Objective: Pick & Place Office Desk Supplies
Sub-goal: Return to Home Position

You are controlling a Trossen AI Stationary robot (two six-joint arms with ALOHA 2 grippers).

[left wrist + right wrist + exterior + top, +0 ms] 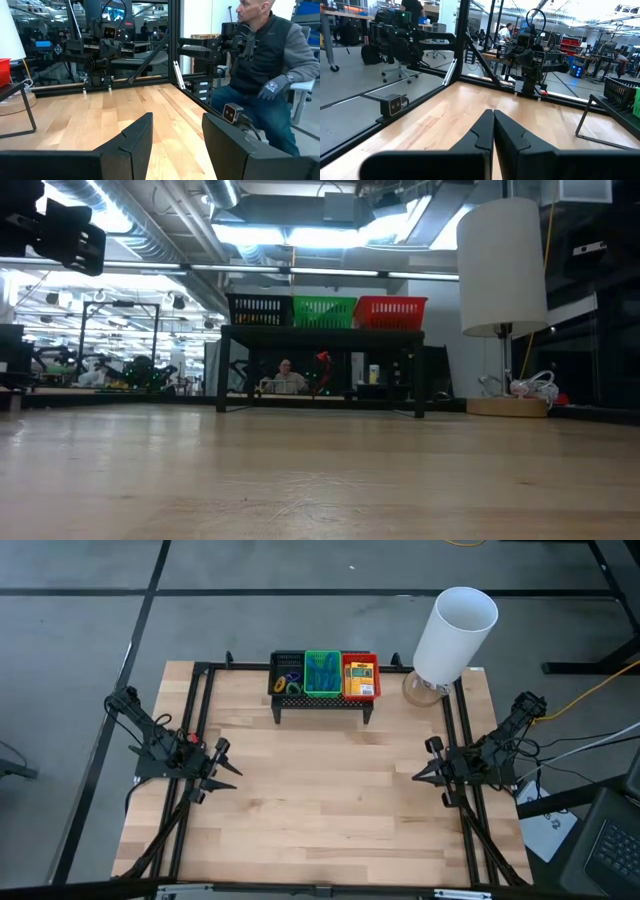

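Baskets in a row atop stand (320,708), far middle of table (320,820): black basket (288,673), green basket (322,673), red basket (360,676), touching side to side. Rings (291,685) in black, blue bands (322,670) in green, yellow packs (360,682) in red.
Left gripper (230,762): left side of table, well apart from stand, fingers (135,135) spread, empty.
Right gripper (418,776): right side, fingers (480,131) pressed together, empty.
White cylinder (455,632) just right of stand.
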